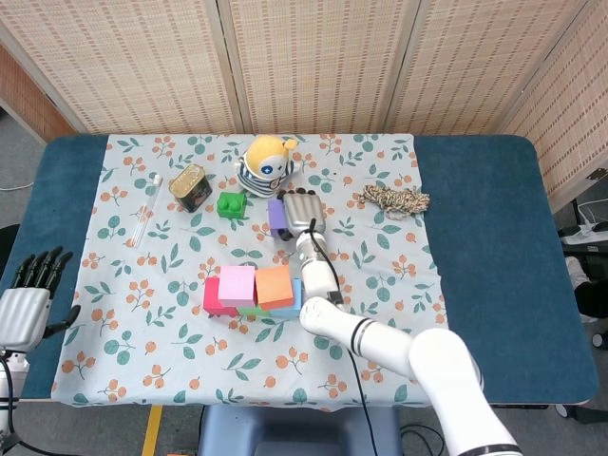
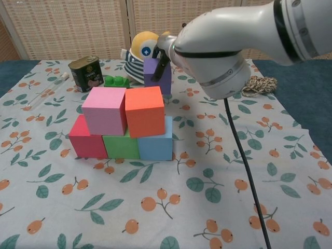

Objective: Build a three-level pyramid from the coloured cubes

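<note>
No legible text, brand, number or sign appears in either view. The tin at far left carries a printed label, but its lettering is too small and blurred to read. The cubes show plain coloured faces without markings. The toy bears only a star-like mark on its eye, not a character.

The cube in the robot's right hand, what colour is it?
Purple. The cube held by the right hand shows best in the chest view.
</note>
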